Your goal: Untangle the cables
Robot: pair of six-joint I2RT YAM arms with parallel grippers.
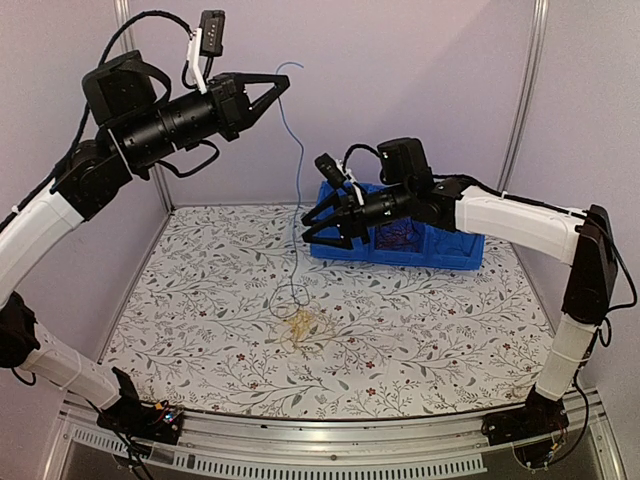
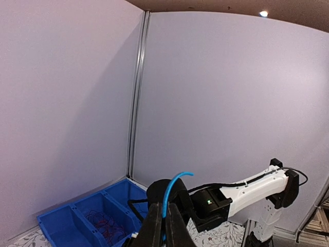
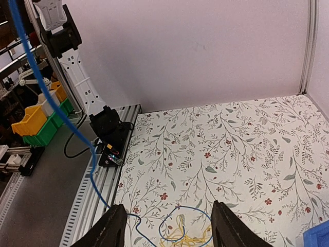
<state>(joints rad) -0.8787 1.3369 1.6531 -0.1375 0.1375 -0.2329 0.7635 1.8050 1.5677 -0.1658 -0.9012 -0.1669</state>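
Left gripper (image 1: pixel 279 88), raised high over the middle of the table, is closed on the blue cable (image 1: pixel 298 170); the cable's free tip curls above the jaws and the long strand hangs to the table (image 1: pixel 450 330). Right gripper (image 1: pixel 306 228) stands wide and holds nothing, level with the hanging strand and just beside it. The strand ends in a loop on the table that overlaps the yellow cable (image 1: pixel 301 326), a small tangle near the table's middle. Red cables (image 1: pixel 398 238) lie in the blue bin (image 1: pixel 440 255) behind the right gripper. Likely faults: a lift by the left arm may drag the yellow tangle up with the loop, tightening it rather than freeing it; the thin strand may slip from the closed jaws under tension; the right gripper may close beside the strand and miss it. Room: the left gripper has free space around and above it. Open table lies left of and in front of the tangle, bounded by the near rail (image 1: pixel 330 440) and by the bin at rear right.
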